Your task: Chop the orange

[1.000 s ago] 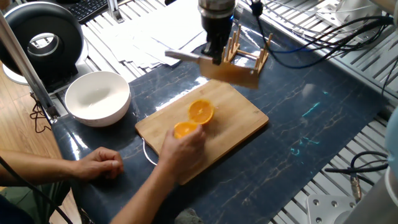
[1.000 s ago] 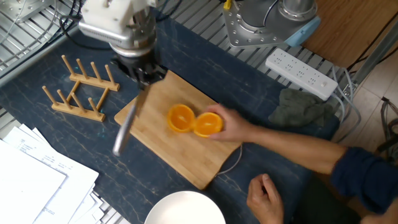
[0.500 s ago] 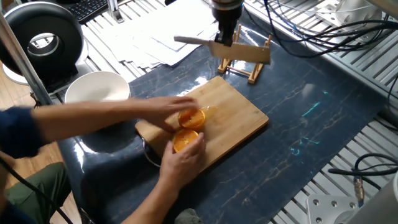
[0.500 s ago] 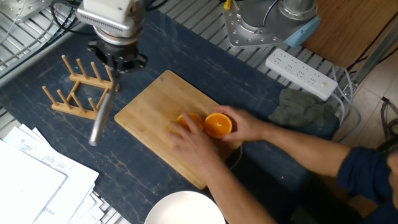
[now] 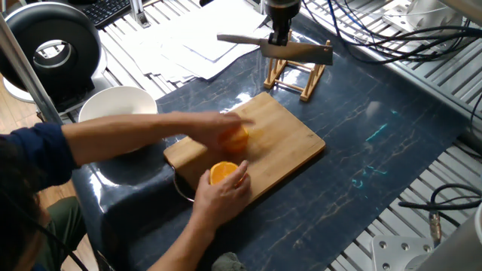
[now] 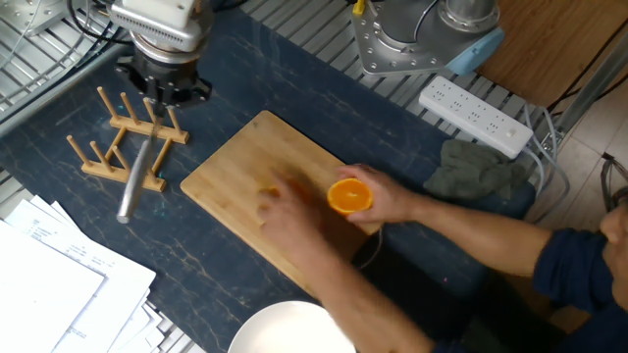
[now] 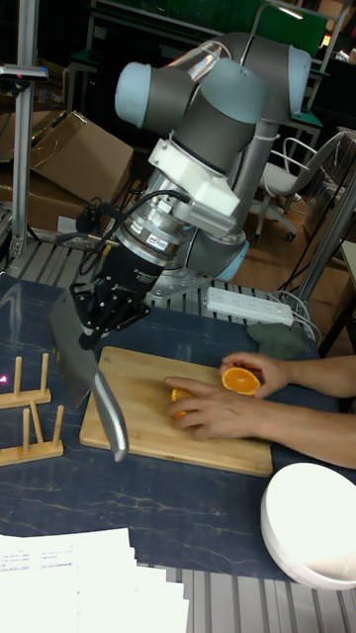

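The orange is in two halves on the bamboo cutting board. One person's hand holds one half cut face up at the board's near edge. The person's other hand covers most of the second half, mid-board. My gripper is off the board, above the wooden peg rack. It is shut on a knife, whose grey handle sticks out sideways.
A white bowl stands beside the board, under the person's forearm. Papers lie past the rack. A power strip and a grey cloth sit near the robot base. A cable runs by the board's edge.
My gripper has carried the knife off the board to above the peg rack. A second hand has reached in over one orange half; the other half has been drawn toward the board's edge.
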`<state>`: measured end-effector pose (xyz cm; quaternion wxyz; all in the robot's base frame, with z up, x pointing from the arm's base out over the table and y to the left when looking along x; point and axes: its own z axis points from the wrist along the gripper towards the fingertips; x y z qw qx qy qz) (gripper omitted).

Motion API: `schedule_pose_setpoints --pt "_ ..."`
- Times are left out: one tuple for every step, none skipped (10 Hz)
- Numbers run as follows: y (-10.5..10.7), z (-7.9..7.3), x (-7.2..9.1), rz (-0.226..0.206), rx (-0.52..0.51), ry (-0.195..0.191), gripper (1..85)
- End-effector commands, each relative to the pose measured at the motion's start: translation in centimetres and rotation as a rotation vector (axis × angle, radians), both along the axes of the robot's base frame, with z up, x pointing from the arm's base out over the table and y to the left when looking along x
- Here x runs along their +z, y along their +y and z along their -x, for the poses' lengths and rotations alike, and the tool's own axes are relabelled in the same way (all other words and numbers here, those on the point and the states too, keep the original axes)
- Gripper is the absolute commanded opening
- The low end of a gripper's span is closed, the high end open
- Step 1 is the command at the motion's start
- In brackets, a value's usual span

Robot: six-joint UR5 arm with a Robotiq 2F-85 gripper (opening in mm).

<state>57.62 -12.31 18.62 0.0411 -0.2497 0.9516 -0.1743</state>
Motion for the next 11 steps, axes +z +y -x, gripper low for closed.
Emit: schedule_pose_setpoints --pt "-1.2 -1.0 -0.5 0.003 -0.006 -0.031 1.3" --pt "-1.3 -1.2 -0.8 -0.01 -0.016 -0.038 1.3" --pt "-1.6 -1.5 -1.1 -0.012 -0.014 -0.045 1.3" --pt "-1.5 -1.5 -1.0 -0.014 -0.016 -0.046 1.3" --pt "-1.6 -1.6 -1.1 -0.014 -0.016 -0.049 1.3" --pt "-1.5 -1.6 -1.7 -0.037 -0.018 -0.049 1.3" --pt "-1.6 -1.6 -2.6 -0.062 -0.009 -0.049 1.3" --pt "-1.7 -1.4 -3.3 -0.084 -0.009 -0.046 1.3" --pt "-2.2 -1.4 -3.9 -0.086 0.006 -0.046 1.3" --pt "-2.6 -1.5 -4.4 -0.087 0.019 -0.049 1.3" --pt "-2.9 -1.5 -4.8 -0.09 0.035 -0.049 1.3"
